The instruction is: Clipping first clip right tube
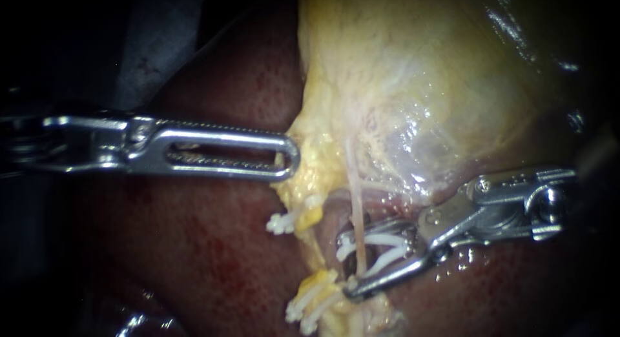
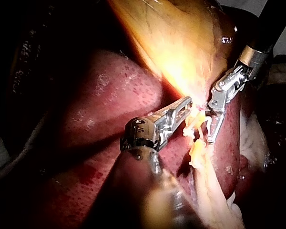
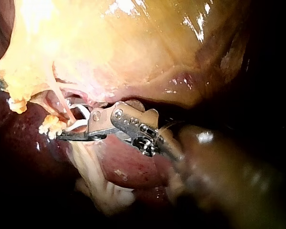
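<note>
Two spread right instrument (image 1: 349,263) jaws grip white plastic clip (image 1: 387,240) astride thin pale tube (image 1: 355,208); left instrument (image 1: 290,157) pinches yellow fat (image 1: 311,153). Only left wrist view shows gold collar (image 2: 250,55).

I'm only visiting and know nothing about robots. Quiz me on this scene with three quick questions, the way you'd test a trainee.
1. True or false: no clip has been placed anywhere yet.
2. What sits between the jaws of the right instrument? A) a white clip straddling a thin tube; B) a needle; C) nothing.
3. Fill in: the left instrument has its jaws shut on the pale yellow ____.

Key: 1 false, placed clips already show on the fatty strand beside the thin tube; 2 A; 3 gallbladder.
</note>
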